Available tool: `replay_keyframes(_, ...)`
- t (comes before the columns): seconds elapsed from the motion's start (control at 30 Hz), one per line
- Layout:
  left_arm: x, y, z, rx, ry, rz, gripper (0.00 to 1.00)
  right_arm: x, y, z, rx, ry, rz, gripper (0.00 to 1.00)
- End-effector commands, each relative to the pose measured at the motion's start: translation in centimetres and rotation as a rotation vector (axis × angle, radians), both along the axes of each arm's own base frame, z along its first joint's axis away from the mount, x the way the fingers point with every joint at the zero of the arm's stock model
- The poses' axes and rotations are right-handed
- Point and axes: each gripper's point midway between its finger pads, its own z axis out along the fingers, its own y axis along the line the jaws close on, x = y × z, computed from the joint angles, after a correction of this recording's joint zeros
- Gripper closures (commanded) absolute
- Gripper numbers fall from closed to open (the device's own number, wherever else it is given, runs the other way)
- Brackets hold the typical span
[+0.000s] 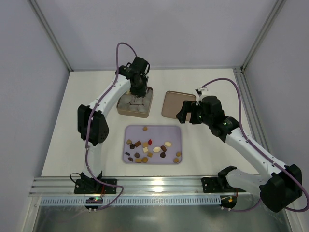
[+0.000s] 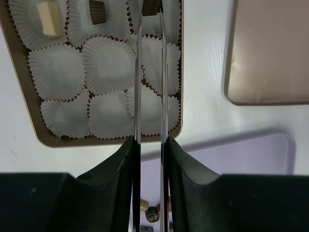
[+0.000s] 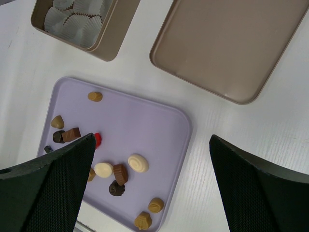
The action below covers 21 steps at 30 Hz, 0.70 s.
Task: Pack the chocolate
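Left gripper (image 2: 151,14) is opening, empty, above the tin (image 2: 111,142). Right gripper (image 3: 152,140), jaws spread wide, hovers right of the tin, by the lid (image 3: 231,43).

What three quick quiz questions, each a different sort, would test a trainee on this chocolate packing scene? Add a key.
1. True or false: the lid is closed on the tin.
2. Where do the loose chocolates lie? A. on the lilac tray; B. on the lid; C. on the table itself.
3. Which hand hovers over the tin's paper cups?
Key: 1 false, the lid lies beside the tin. 2 A. 3 the left hand, holding nothing; the right hand is open.
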Motion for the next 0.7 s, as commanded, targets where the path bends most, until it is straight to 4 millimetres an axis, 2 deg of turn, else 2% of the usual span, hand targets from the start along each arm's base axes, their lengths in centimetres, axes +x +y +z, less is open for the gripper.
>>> replay_keyframes(0.0, 0.78, -0.49, 0.46, -0.025, -0.033, -0.012, 0.7, 0.93, 0.24, 1.94, 0.01, -0.06, -0.001, 0.0)
replay_keyframes(0.67, 0.66, -0.35, 0.74, -0.018, -0.035, -0.021, 0.62, 0.83, 0.17, 1.66, 0.012, -0.057, -0.003, 0.0)
